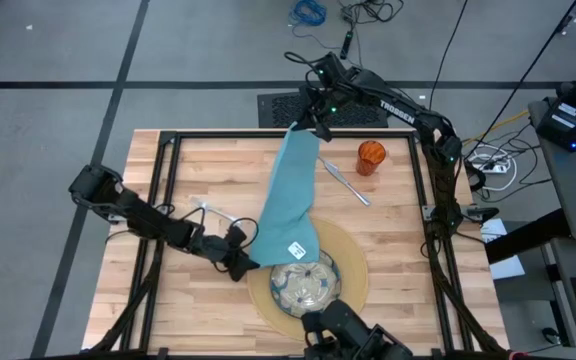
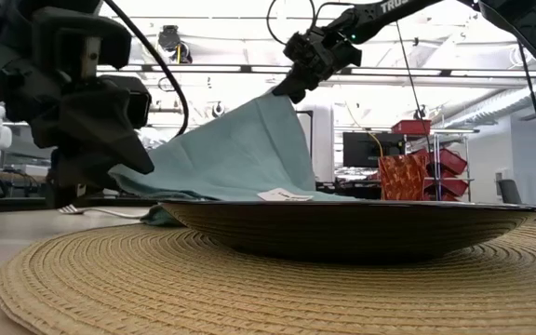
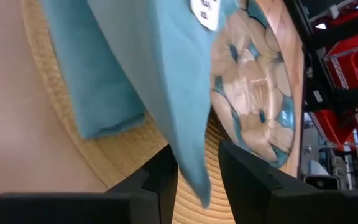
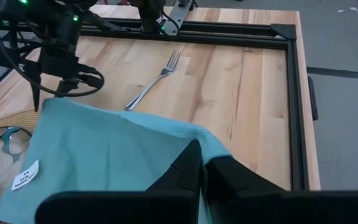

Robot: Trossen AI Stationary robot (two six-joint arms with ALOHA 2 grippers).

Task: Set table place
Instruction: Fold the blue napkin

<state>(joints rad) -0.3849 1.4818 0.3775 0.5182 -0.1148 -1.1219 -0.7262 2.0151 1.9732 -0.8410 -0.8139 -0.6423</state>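
Table (image 1: 388, 230) of light planks carries a half-laid setting. Mat (image 1: 353, 262) lies at its near edge; plate (image 1: 306, 283) sits centred on mat. Napkin (image 1: 293, 200) is stretched in the air from beyond the mat down across the plate's rim. Right gripper (image 1: 301, 127) is clamped on its far corner. Left gripper (image 3: 199, 169), half closed, straddles the near edge; grip not confirmed. Knife (image 1: 346, 182) and cup (image 1: 371, 156) wait beyond the mat, fork (image 4: 153, 79) left of it. Spoon unseen. Judgement: napkin, cutlery and cup unplaced.
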